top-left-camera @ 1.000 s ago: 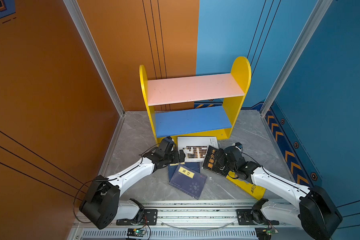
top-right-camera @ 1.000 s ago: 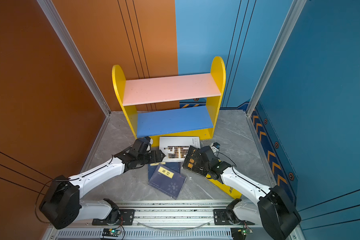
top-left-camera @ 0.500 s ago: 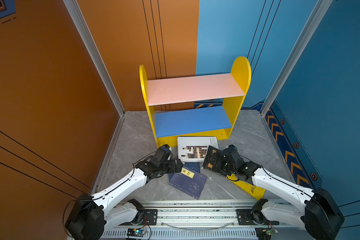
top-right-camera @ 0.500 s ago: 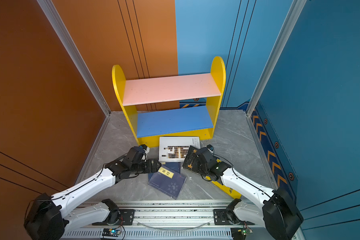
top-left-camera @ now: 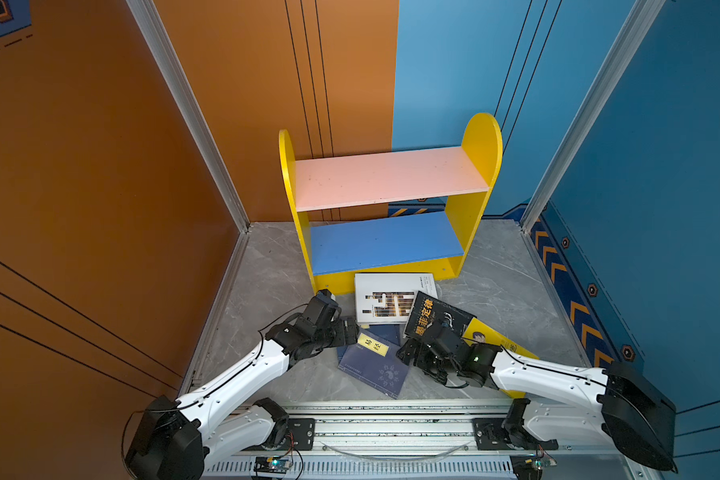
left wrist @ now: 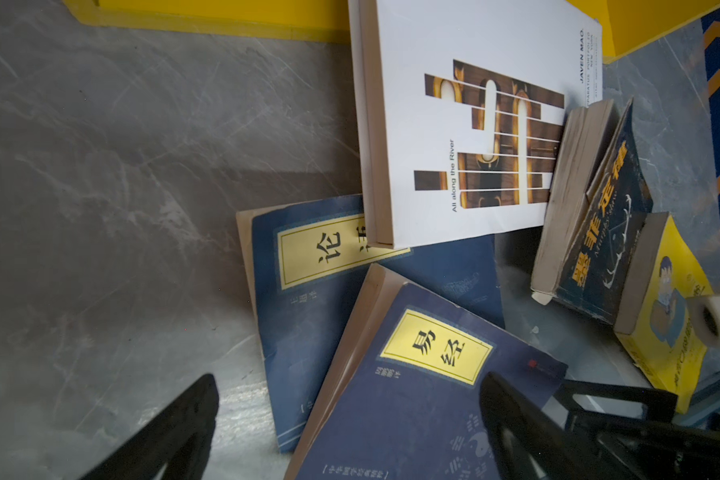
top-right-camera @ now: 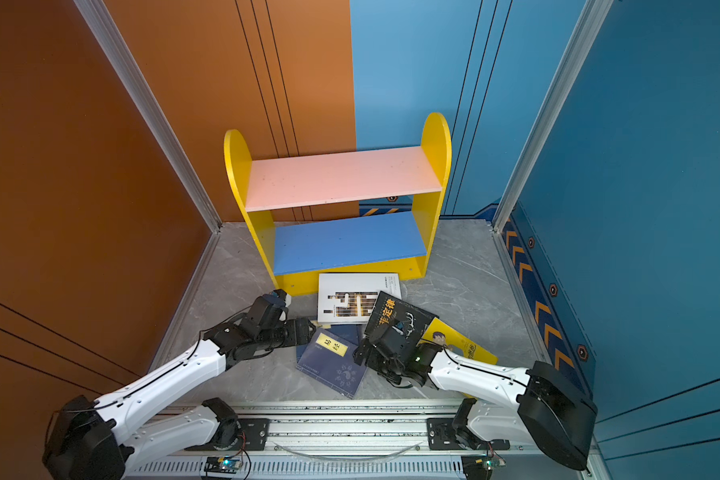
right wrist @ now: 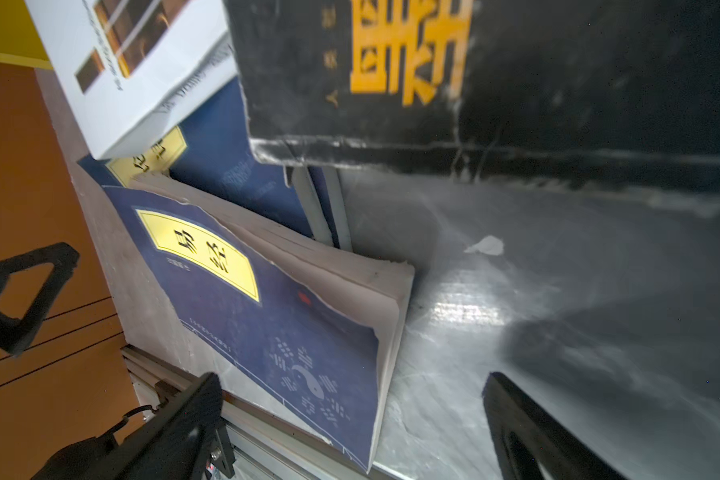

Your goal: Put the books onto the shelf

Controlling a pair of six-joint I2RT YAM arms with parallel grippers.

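Observation:
The shelf (top-left-camera: 391,178) (top-right-camera: 341,178) stands at the back with its pink and blue boards bare. The books lie in a loose pile in front of it. A white one (top-left-camera: 385,299) (left wrist: 454,124) is nearest the shelf, a black one (top-left-camera: 437,316) (right wrist: 516,83) overlaps it, and a yellow one (top-left-camera: 491,338) (left wrist: 666,316) pokes out to the right. A navy book with a yellow label (top-left-camera: 375,365) (left wrist: 412,395) (right wrist: 267,299) tops another navy one (left wrist: 308,291). My left gripper (top-left-camera: 352,332) (left wrist: 350,419) hangs open over its spine side. My right gripper (top-left-camera: 406,353) (right wrist: 350,415) is open at its page edge.
An orange wall (top-left-camera: 100,208) closes the left side and a blue wall (top-left-camera: 661,208) the right. The aluminium rail (top-left-camera: 391,428) with both arm bases runs along the front. The grey marble floor (top-left-camera: 267,282) shows left of the pile.
The right gripper left the black book and came forward and left to the navy book's edge. The left gripper drew back slightly toward the front. Both stayed open.

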